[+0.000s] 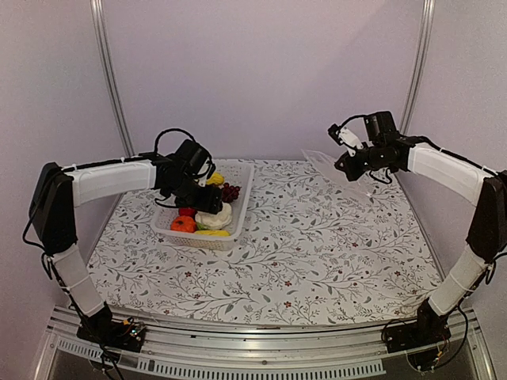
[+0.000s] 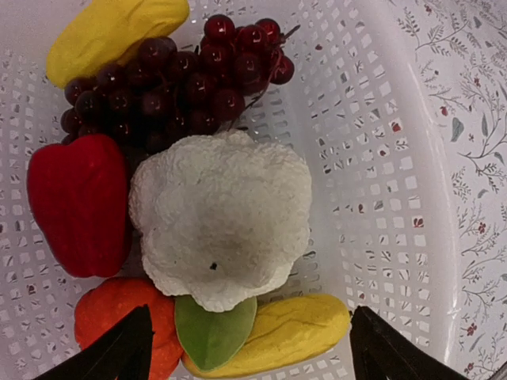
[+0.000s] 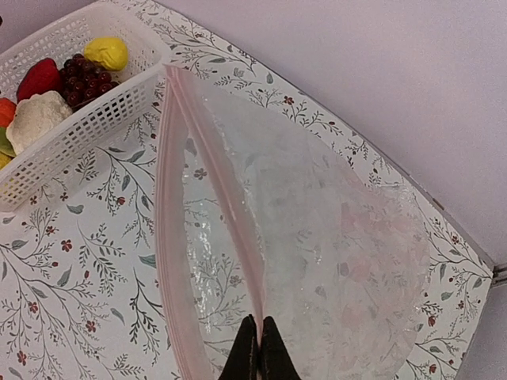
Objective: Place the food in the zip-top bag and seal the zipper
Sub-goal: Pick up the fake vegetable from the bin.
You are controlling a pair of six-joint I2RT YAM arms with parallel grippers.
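Looking down on a tablecloth [image 1: 317,253], white, printed with grey-green vines and tiny red blossoms, lying flat and running right up to the walls. Boxed in by plain pale lilac panels: back wall [image 1: 261,71], left wall [image 1: 40,79], right wall [image 1: 475,63], with a slim metal left post [image 1: 111,79] and right post [image 1: 417,63] at the far corners. Lit softly and evenly, and at the near edge a silver aluminium rail [image 1: 261,336] over a slotted strip [image 1: 261,370].
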